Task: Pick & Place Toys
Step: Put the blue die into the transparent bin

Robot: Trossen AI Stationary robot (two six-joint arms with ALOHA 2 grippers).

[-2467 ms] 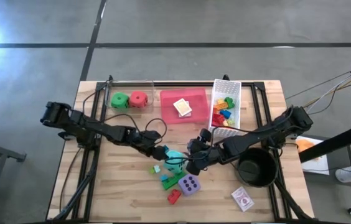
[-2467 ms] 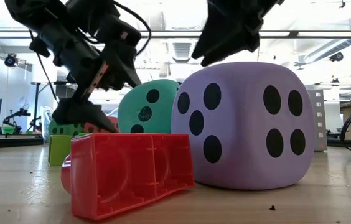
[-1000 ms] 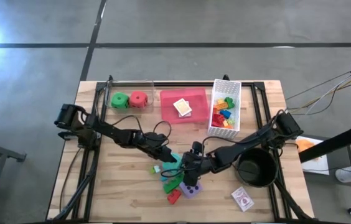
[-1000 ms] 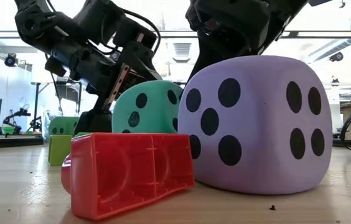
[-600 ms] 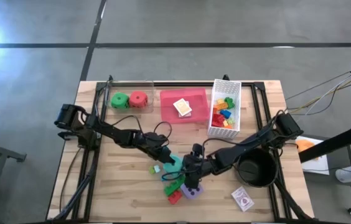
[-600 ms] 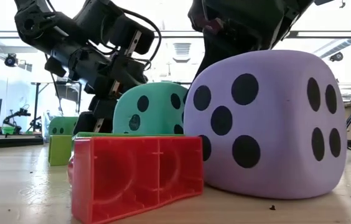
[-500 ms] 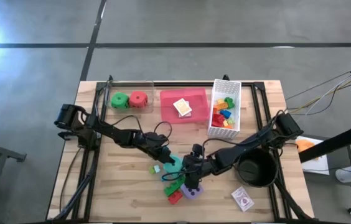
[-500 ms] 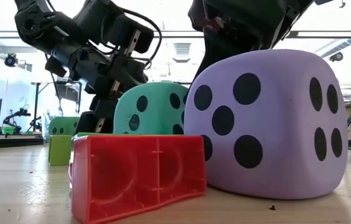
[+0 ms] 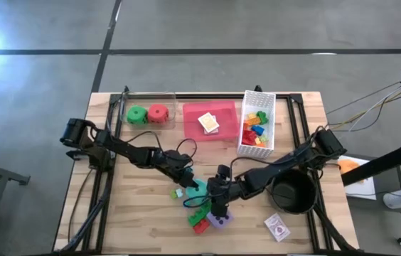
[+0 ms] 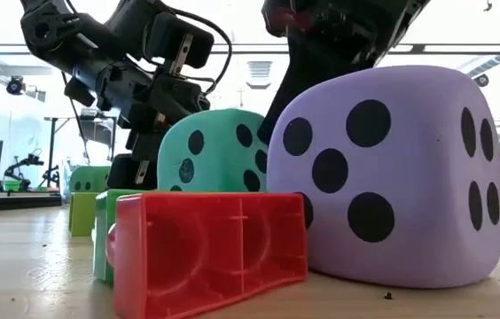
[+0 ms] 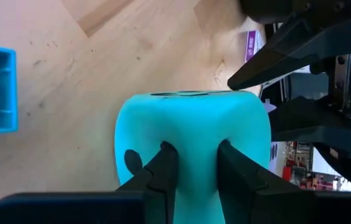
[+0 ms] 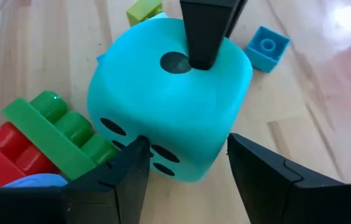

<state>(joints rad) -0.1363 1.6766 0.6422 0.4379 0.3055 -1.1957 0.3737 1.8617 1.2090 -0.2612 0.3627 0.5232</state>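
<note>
The teal die [image 9: 198, 189] sits mid-table with my left gripper [image 11: 194, 152] shut on it. My right gripper [image 12: 185, 149] stands part open, slanting down, just right of that die, its fingertips flanking the die's lower corner. The purple die [image 10: 392, 177] stands on the table right beside and below that gripper [image 9: 217, 205], toward the near edge. A red brick [image 10: 210, 252] and a green brick [image 12: 57, 127] lie against the dice. The red die [image 9: 158, 113] and green die [image 9: 136, 114] sit at the far left. My left gripper pinches the teal die's upper face [image 11: 191, 124] between its two fingers, which sink into the soft foam. The fingers [image 12: 203, 31] slant down from the table's left. The bricks in front hide the die's underside in the low view. My right gripper: I cannot tell whether it touches either die.
A pink tray [image 9: 218, 128] with a card pack and a white basket [image 9: 259, 146] of bricks stand at the far side. A black pot [image 9: 293, 195] stands at the right, a card pack [image 9: 276, 227] in front of it. Small blue [image 12: 266, 46] and light-green [image 9: 178, 193] bricks lie nearby.
My right gripper has moved a little toward the near edge. The purple die has slid toward the near edge and turned slightly, and the red brick has shifted with it. The teal die has turned a little under my left gripper.
</note>
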